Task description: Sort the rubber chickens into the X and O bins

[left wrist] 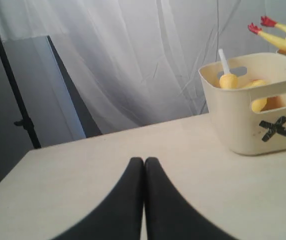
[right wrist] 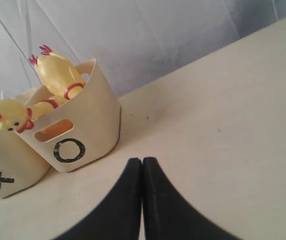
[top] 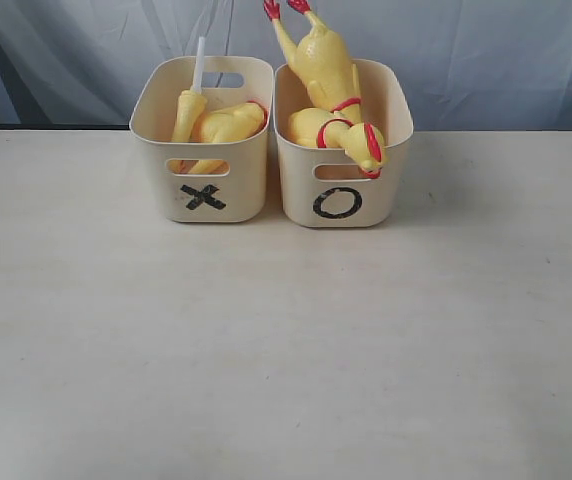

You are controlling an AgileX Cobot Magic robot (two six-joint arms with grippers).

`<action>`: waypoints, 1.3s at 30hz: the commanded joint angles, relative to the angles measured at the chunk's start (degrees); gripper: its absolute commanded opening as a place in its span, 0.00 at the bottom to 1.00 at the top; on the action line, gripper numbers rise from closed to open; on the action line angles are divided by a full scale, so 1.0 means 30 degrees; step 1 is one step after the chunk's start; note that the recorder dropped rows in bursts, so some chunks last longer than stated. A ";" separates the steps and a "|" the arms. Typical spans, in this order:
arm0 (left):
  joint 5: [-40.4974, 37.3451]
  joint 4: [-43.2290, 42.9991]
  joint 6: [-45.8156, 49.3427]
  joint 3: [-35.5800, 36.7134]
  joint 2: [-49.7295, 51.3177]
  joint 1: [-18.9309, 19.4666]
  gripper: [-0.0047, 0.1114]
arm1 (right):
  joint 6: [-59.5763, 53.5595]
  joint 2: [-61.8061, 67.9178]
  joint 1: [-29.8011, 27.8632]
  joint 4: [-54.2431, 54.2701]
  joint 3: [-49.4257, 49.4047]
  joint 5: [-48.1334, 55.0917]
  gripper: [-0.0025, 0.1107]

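Note:
Two cream bins stand side by side at the back of the table. The X bin (top: 206, 195) holds a yellow chicken body (top: 228, 124) and a neck piece with a white tube (top: 197, 68). The O bin (top: 338, 203) holds two rubber chickens, one with its red feet sticking up and one with its head (top: 369, 150) hanging over the front rim. Neither gripper shows in the exterior view. My left gripper (left wrist: 144, 160) is shut and empty over bare table, well short of the X bin (left wrist: 263, 115). My right gripper (right wrist: 142, 160) is shut and empty, well short of the O bin (right wrist: 78, 135).
A pale table (top: 286, 340) spreads in front of the bins. A grey-white curtain (top: 466, 50) hangs behind. A black stand pole (left wrist: 13, 95) rises beyond the table edge in the left wrist view.

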State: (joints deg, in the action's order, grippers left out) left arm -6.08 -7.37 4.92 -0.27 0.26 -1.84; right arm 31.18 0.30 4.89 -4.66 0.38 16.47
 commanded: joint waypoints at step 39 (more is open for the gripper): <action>-0.1975 -0.0066 0.0013 0.0089 -0.0087 -0.0001 0.04 | -1.1028 -0.0100 -0.0081 0.0851 -0.0127 0.0311 0.02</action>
State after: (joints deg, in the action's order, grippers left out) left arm -12.28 -7.63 4.92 -0.27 0.26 -1.84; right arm 0.00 0.30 4.89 -1.17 0.38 17.31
